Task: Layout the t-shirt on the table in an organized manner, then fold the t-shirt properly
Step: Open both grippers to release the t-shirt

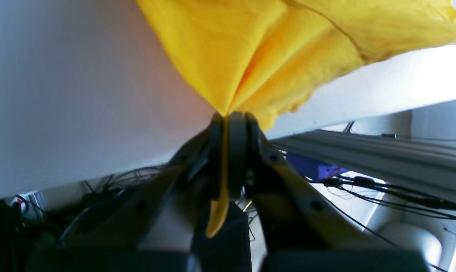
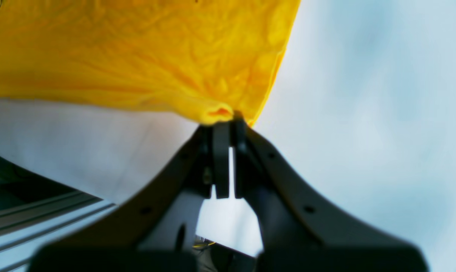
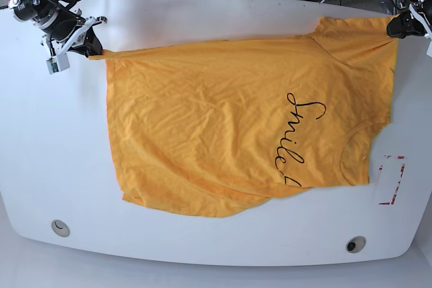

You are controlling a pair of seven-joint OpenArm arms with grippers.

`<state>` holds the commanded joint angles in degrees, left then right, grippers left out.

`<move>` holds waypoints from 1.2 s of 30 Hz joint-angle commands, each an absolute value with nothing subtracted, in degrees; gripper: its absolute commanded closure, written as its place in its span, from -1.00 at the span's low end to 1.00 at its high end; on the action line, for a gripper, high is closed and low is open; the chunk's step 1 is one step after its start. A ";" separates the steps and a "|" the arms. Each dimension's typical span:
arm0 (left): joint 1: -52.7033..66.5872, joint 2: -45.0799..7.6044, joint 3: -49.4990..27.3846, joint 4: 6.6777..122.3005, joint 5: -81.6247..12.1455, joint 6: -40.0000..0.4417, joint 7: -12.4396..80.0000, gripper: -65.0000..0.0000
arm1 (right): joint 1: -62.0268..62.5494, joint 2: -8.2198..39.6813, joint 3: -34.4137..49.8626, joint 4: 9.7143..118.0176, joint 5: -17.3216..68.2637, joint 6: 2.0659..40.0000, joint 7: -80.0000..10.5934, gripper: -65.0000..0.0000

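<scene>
White tabletop (image 3: 61,166), with the orange-yellow t-shirt (image 3: 202,119) sprawled across it, long axis running arm to arm. Left gripper (image 1: 228,119) was pinching the sleeve end, right gripper (image 2: 228,122) the hem corner, so neither was nearer. Most of the cloth lay between them, toward the grommet side, which I'd guess was the way to fold.

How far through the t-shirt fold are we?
Done: the t-shirt is spread broadly on the table, script up.
In hand: the left gripper and right gripper each pinch one end of its edge.
Left: the folding appears mostly ahead; no compact folded shape yet.
</scene>
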<state>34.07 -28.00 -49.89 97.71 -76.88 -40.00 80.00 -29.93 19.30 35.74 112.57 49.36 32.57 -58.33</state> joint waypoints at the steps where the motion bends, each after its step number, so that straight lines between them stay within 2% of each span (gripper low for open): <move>1: 34.42 -28.35 -49.80 97.80 -76.88 -40.00 80.00 1.00 | -29.93 18.86 35.74 112.57 49.36 32.57 -58.33 0.87; 3: 34.95 -29.14 -49.71 97.80 -76.88 -40.00 80.00 1.00 | -30.37 18.59 35.74 112.57 49.27 32.48 -58.33 0.68; 8: 36.44 -29.41 -49.98 97.80 -76.97 -40.00 80.00 0.46 | -31.52 18.15 35.82 112.57 49.27 32.48 -58.33 -0.05; 11: 37.23 -29.49 -50.07 97.80 -76.97 -40.00 80.00 0.22 | -32.40 18.15 35.82 112.57 49.36 32.48 -58.33 -0.31; 14: 38.11 -29.67 -50.15 97.80 -76.88 -40.00 80.00 0.17 | -32.75 18.15 35.82 112.66 49.63 32.48 -58.33 -0.47; 18: 38.99 -30.90 -50.15 97.54 -76.70 -40.00 80.00 0.17 | -33.71 18.24 37.93 112.75 49.63 32.48 -58.42 -0.56; 27: 37.49 -30.90 -53.14 97.54 -76.62 -40.00 80.00 0.16 | -29.23 18.77 41.27 112.22 48.66 32.66 -58.42 -0.57; 32: 28.70 -30.90 -52.09 97.45 -76.62 -40.00 80.00 0.16 | -19.56 19.82 38.55 109.49 43.47 32.75 -58.42 -0.57; 36: 21.49 -30.90 -51.03 97.27 -76.53 -40.00 80.00 0.16 | -9.19 19.82 34.59 103.08 37.32 33.10 -58.42 -0.57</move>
<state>21.49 -30.90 -51.03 97.27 -76.53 -40.00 80.00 -9.19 19.82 34.59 103.08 37.32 33.10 -58.42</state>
